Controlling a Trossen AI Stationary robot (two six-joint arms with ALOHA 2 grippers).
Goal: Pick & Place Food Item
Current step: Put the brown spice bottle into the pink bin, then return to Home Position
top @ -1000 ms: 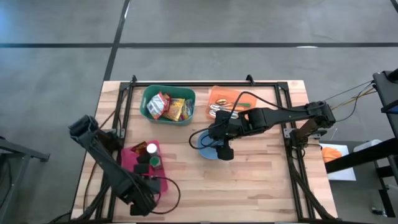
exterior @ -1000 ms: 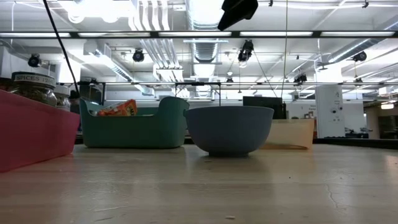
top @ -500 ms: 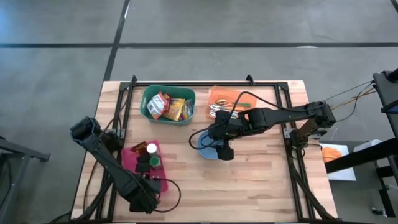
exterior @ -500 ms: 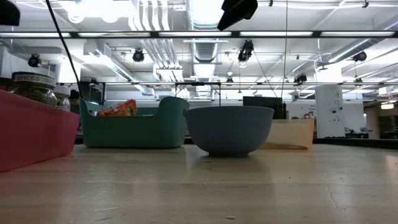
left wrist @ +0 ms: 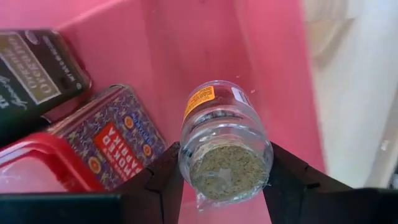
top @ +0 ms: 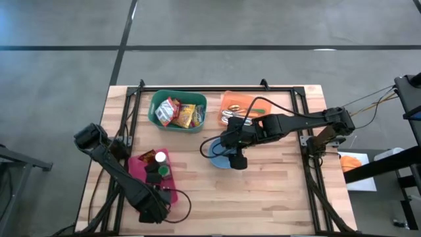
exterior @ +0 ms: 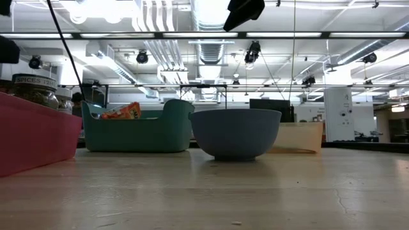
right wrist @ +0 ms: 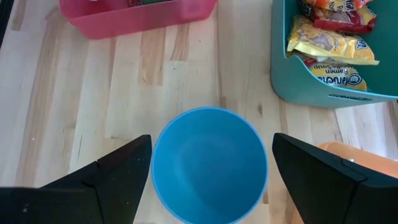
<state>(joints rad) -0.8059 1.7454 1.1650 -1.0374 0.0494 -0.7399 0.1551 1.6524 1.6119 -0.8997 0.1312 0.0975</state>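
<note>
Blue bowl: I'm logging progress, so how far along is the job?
Done: the left gripper is shut on a spice jar over the pink bin. In hand: that jar. Left: the blue bowl is empty, under the open right gripper.

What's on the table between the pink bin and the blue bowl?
Nothing. In the right wrist view only bare wooden tabletop lies between the pink bin and the blue bowl; the high view shows the same bare stretch.

The bowl (top: 220, 157) sits mid-table (top: 276, 197). Left of the bowl lies a bin (top: 148, 172) holding spice jars (top: 160, 158). Behind the bowl stand 2 bins: a snack-filled one (top: 177, 110) and another (top: 238, 108) right of it.
</note>
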